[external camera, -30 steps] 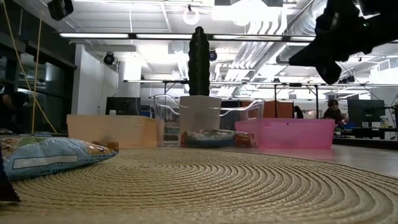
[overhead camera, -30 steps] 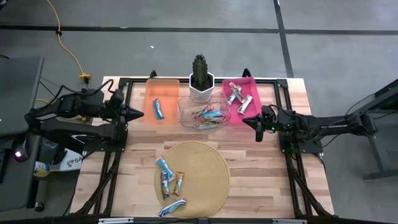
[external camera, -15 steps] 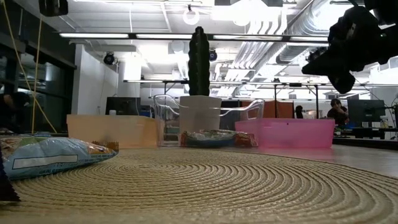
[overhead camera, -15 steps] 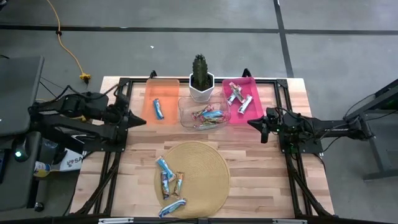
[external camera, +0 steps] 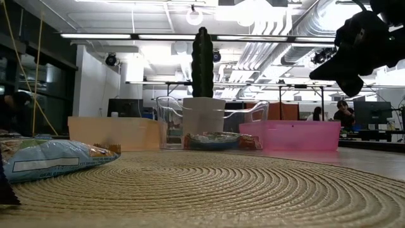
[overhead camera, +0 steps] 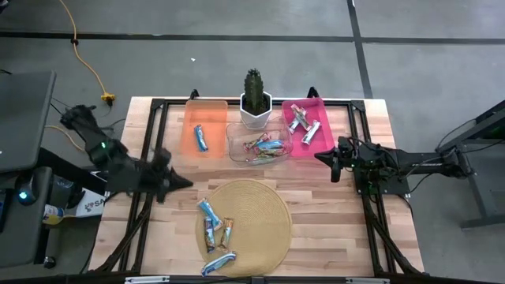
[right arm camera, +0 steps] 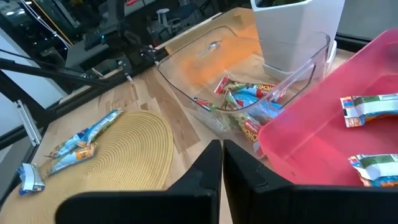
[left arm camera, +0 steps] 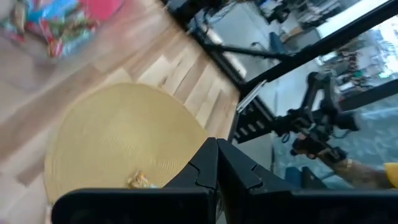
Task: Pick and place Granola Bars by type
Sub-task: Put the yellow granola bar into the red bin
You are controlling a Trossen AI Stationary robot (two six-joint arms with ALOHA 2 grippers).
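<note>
Several granola bars lie flat on the round woven mat [overhead camera: 248, 221]: blue-and-white ones [overhead camera: 209, 211] [overhead camera: 218, 263] and an orange-brown one [overhead camera: 227, 231]. One blue bar [overhead camera: 200, 138] lies in the orange bin [overhead camera: 189, 118]. Mixed bars [overhead camera: 264, 146] fill the clear bin, and silver bars [overhead camera: 304, 122] lie in the pink bin [overhead camera: 293, 150]. My left gripper [overhead camera: 188, 182] is shut and empty, hovering just left of the mat. My right gripper [overhead camera: 319, 155] is shut and empty, beside the pink bin's near right corner, above the table [external camera: 345, 60].
A potted cactus [overhead camera: 254, 99] stands behind the clear bin [overhead camera: 237, 151]. The three bins sit in a row along the far side. Bare wood [overhead camera: 331, 213] lies right of the mat. The arms' black frames run along both table sides.
My left gripper has swung from beside the orange bin toward the table's near edge and now points at the mat's left rim. My right gripper drew back a little from the pink bin toward the table's right edge, then kept still. No bar has moved.
</note>
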